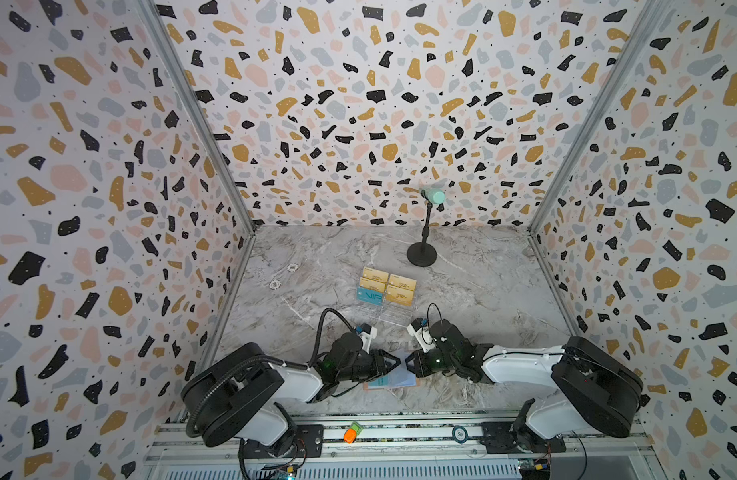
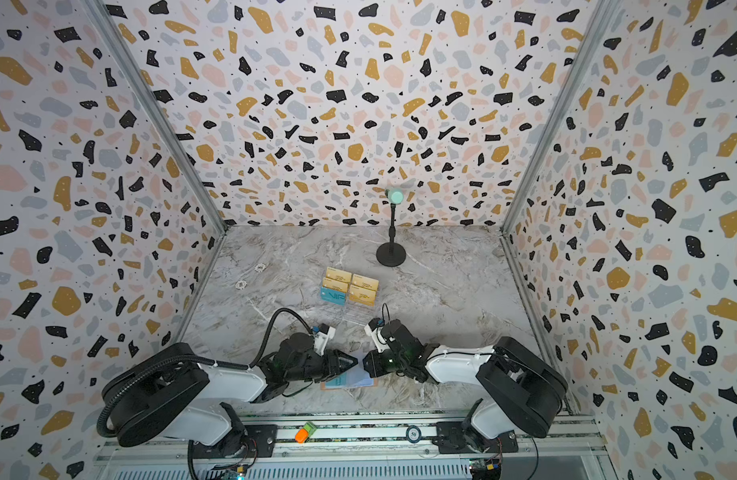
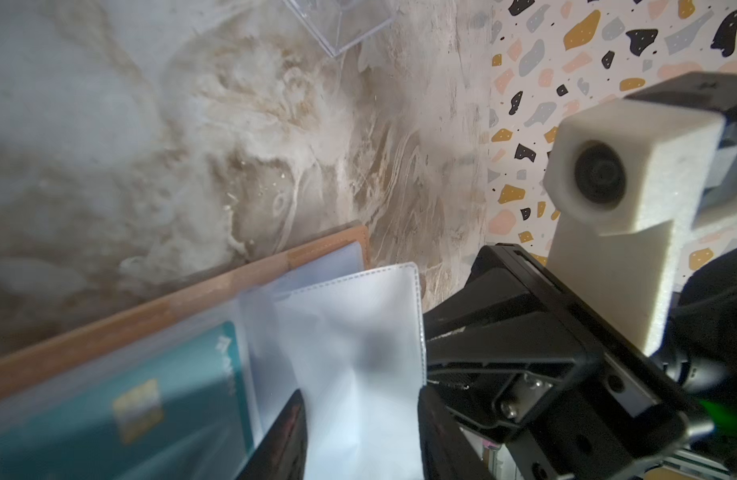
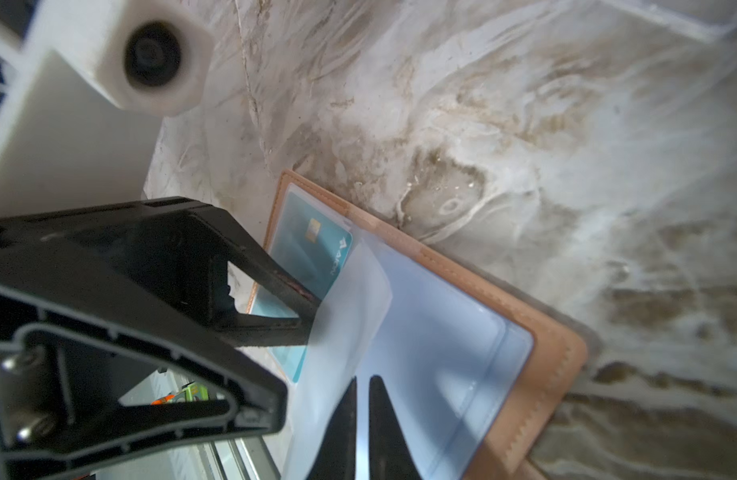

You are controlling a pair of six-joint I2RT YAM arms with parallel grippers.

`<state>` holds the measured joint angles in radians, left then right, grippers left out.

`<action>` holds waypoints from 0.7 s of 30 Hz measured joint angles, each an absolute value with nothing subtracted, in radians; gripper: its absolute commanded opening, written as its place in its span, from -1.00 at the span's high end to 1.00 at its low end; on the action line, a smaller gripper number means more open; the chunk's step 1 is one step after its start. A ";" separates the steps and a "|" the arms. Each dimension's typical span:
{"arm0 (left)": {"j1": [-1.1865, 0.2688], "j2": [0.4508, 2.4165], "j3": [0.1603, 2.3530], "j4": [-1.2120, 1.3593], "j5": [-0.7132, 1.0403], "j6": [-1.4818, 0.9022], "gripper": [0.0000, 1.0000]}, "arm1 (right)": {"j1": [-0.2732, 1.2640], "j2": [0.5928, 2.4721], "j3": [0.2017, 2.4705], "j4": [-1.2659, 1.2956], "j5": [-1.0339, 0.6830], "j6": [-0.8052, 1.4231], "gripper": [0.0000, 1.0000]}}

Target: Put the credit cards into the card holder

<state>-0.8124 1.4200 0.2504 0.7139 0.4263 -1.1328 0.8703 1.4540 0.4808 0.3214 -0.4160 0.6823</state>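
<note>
My left pincer (image 1: 393, 362) stands partly open, jaws apart on either side of a clear sleeve (image 3: 358, 332) that rises from the open card holder (image 4: 562, 365). Whether either jaw presses the plastic I cannot tell. My right pincer (image 4: 363, 386) is nipped almost closed on the free edge of that same sleeve and holds it lifted off the pages beneath. The two pincers face each other nose to nose over the holder.

The card holder lies flat, salmon cover down, near the front edge of the counter (image 1: 483, 299), between my two arms. A teal card (image 4: 316, 249) with a small gold chip sits inside a sleeve on the half nearer my left arm. The half under my right pincer shows only clear plastic over the cover.

The other credit cards (image 1: 400, 296) stand farther back, near the middle of the counter, in a clear acrylic rack (image 1: 383, 316). In both top views I count four gold ones and one teal one lettered VIP (image 1: 370, 297).

The counter is grey-white marble with tan veins. Behind the rack stands a black stand (image 1: 422, 253) with a round base and a mint-green head. Two small pale discs (image 1: 275, 284) lie toward the left wall. Terrazzo-patterned walls (image 1: 358, 104) close the counter in on three sides. On the metal rail (image 1: 400, 428) in front of my bases rest a small orange-and-green piece (image 1: 351, 432) and a round chip (image 1: 460, 434).
</note>
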 measured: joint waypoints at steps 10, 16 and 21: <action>-0.796 1.165 0.382 0.233 0.255 -1.017 0.09 | 0.874 1.475 0.514 0.327 -0.451 0.657 0.79; -0.774 1.092 0.410 0.088 0.169 -0.992 0.34 | 0.899 1.521 0.558 0.327 -0.477 0.642 0.79; -0.766 1.081 0.396 0.034 0.139 -0.987 0.51 | 0.915 1.546 0.580 0.328 -0.489 0.636 0.79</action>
